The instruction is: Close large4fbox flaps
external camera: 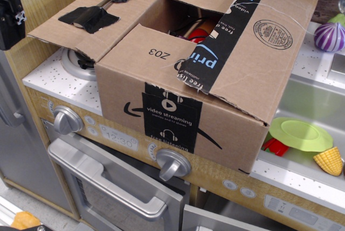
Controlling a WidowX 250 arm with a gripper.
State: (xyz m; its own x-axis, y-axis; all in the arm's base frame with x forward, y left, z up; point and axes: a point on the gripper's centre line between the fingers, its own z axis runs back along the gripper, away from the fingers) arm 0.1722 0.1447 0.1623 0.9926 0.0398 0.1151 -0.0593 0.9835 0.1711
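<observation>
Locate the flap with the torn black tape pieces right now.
In the camera view the taped flap lies opened outward at the box's upper left, just right of the gripper at the left edge.

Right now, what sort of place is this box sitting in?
Probably a toy play kitchen: the cardboard box sits on a small stove with knobs and an oven door handle, with plastic corn nearby.

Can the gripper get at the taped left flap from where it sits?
Probably yes. The gripper sits at the left edge, just beside the flap, which lies splayed outward with nothing between them. Whether it is open or shut can't be told.
</observation>
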